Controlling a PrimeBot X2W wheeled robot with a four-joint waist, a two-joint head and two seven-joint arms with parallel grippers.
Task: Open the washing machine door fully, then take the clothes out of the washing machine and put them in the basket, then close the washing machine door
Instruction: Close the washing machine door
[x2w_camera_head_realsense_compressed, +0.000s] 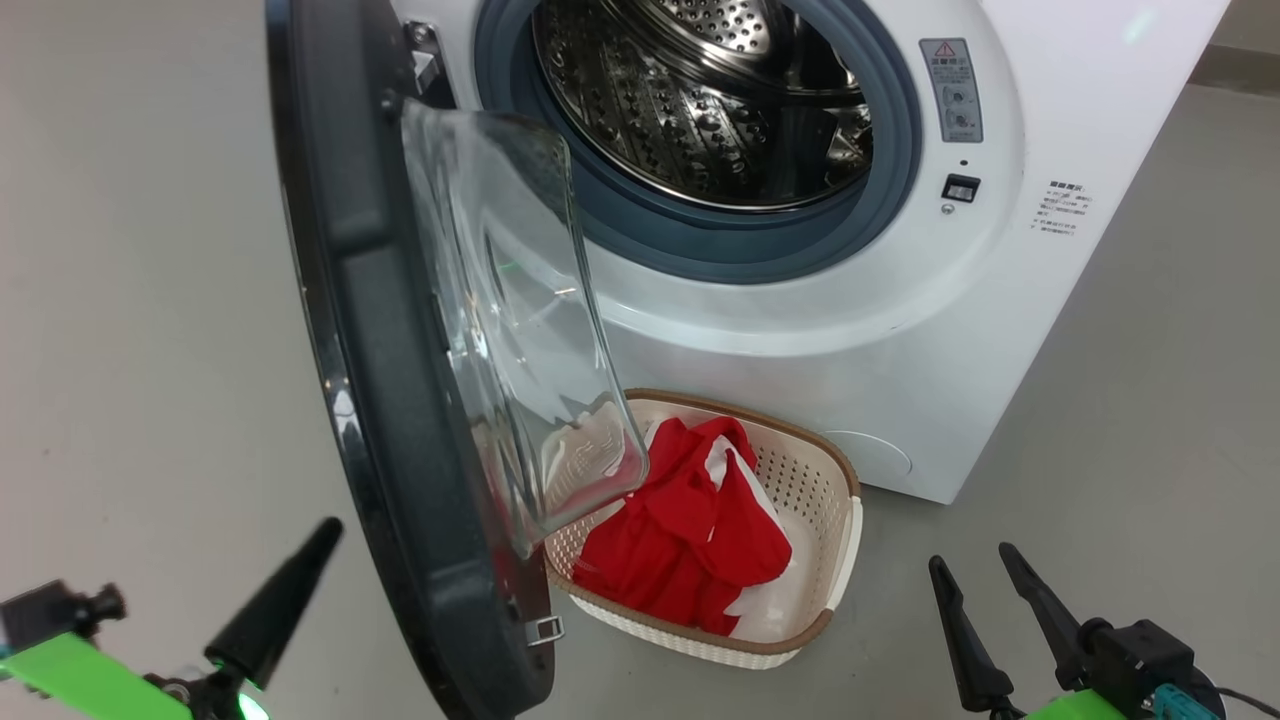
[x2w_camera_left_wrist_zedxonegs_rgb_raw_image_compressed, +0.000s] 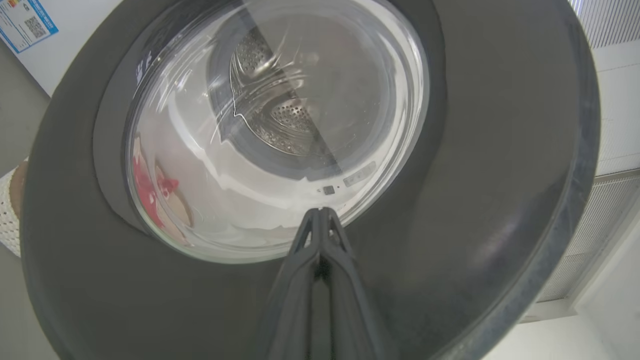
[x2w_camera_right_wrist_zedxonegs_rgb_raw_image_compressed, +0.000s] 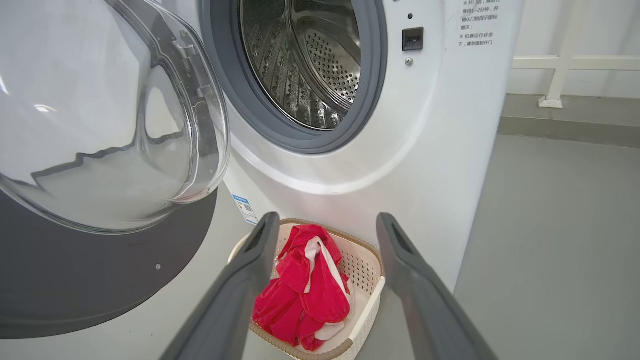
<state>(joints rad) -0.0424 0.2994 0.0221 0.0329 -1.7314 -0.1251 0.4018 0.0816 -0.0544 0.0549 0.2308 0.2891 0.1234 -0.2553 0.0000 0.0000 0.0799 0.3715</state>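
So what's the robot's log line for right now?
washing machine door open | drum looks empty | red clothes in basket | left gripper shut | right gripper open

washing machine (x2w_camera_head_realsense_compressed: 900, 380) white; rubber ring (x2w_camera_head_realsense_compressed: 720, 245) grey-blue; drum (x2w_camera_head_realsense_compressed: 690, 110) shiny steel, dot perforations. washing machine door (x2w_camera_head_realsense_compressed: 400, 400) rim dark grey-black, window (x2w_camera_head_realsense_compressed: 510, 300) clear. clothes (x2w_camera_head_realsense_compressed: 690, 530) bright red with white trim. basket (x2w_camera_head_realsense_compressed: 805, 478) cream, hole-grid pattern, brown woven-look rim. label sticker (x2w_camera_right_wrist_zedxonegs_rgb_raw_image_compressed: 245, 209) white, blue border. floor (x2w_camera_head_realsense_compressed: 150, 300) plain grey.

One washing machine (x2w_camera_head_realsense_compressed: 900, 380), one door (x2w_camera_head_realsense_compressed: 380, 400), one basket (x2w_camera_head_realsense_compressed: 800, 482), one clothes heap (x2w_camera_head_realsense_compressed: 690, 540) — left pincer (x2w_camera_head_realsense_compressed: 325, 535), right pincer (x2w_camera_head_realsense_compressed: 970, 556): two.
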